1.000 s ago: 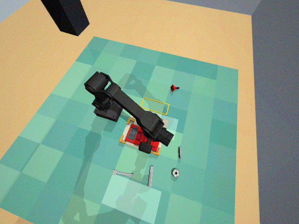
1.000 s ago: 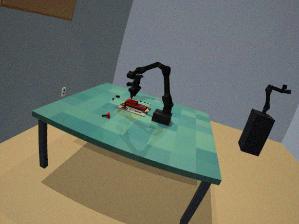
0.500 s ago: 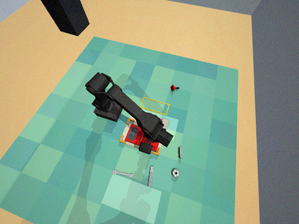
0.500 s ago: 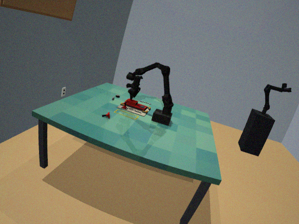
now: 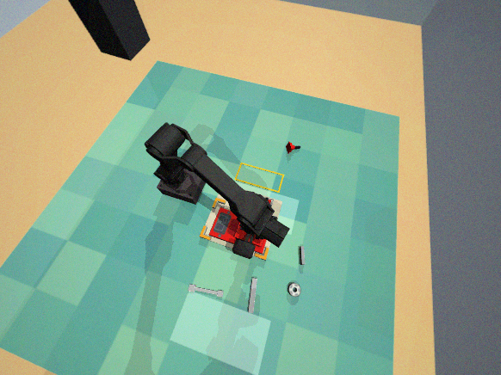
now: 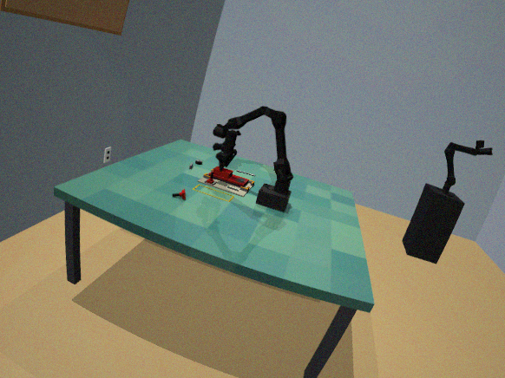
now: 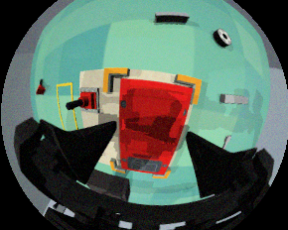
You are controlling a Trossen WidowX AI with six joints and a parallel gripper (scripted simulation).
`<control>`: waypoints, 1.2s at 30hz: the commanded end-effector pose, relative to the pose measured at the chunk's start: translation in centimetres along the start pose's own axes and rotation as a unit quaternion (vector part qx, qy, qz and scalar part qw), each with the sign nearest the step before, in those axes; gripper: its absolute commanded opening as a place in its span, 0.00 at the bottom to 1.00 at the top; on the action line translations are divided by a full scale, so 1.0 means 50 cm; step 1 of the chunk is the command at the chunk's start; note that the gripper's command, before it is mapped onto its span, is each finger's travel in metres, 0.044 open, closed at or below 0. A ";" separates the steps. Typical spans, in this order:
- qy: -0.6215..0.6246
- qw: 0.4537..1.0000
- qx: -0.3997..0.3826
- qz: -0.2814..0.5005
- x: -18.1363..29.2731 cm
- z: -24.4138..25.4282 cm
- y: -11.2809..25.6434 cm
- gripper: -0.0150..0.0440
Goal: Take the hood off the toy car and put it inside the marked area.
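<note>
The red toy car (image 5: 215, 230) (image 6: 241, 181) (image 7: 144, 165) sits between orange corner brackets on a cream board. Its raised red hood (image 6: 222, 172) (image 7: 153, 94) is on the car, at the end away from the dark window; the arm partly covers it in the top view. My gripper (image 7: 152, 130) is open and empty, pointing down over the car, with one finger toward each long side in the wrist view. Whether the fingertips touch the car cannot be told. The yellow outlined marked area (image 5: 262, 169) (image 6: 212, 195) (image 7: 65, 84) is empty, beside the board.
A red piece with a black handle (image 7: 89, 100) stands on the board beside the car. Another red piece (image 5: 291, 147) (image 6: 182, 194) lies beyond the marked area. Two grey bars (image 5: 301, 255) (image 5: 253, 294), a metal ring (image 5: 294, 289) and a wrench (image 5: 206, 291) lie on the other sides.
</note>
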State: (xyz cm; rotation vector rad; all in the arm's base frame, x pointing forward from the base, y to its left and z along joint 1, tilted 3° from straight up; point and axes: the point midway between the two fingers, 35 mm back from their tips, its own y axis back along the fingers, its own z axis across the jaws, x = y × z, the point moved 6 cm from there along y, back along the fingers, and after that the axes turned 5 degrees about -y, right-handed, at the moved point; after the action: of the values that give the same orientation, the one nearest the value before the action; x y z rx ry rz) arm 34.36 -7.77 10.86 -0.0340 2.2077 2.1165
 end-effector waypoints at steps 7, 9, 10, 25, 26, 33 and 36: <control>0.002 1.000 0.001 0.004 0.003 0.000 -0.011 1.00; 0.002 1.000 0.001 0.004 0.003 0.000 -0.013 1.00; 0.002 1.000 0.001 0.004 0.003 0.000 -0.014 1.00; 0.002 1.000 0.001 0.004 0.003 0.000 -0.029 1.00; 0.002 1.000 0.001 0.004 0.003 0.000 -0.030 1.00; 0.002 1.000 0.001 0.004 0.003 0.000 -0.037 1.00; 0.002 1.000 0.001 0.004 0.003 0.000 -0.040 1.00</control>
State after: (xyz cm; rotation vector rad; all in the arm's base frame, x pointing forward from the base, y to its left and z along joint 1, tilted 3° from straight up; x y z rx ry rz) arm 34.43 -7.84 9.26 -0.0317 2.2086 2.1180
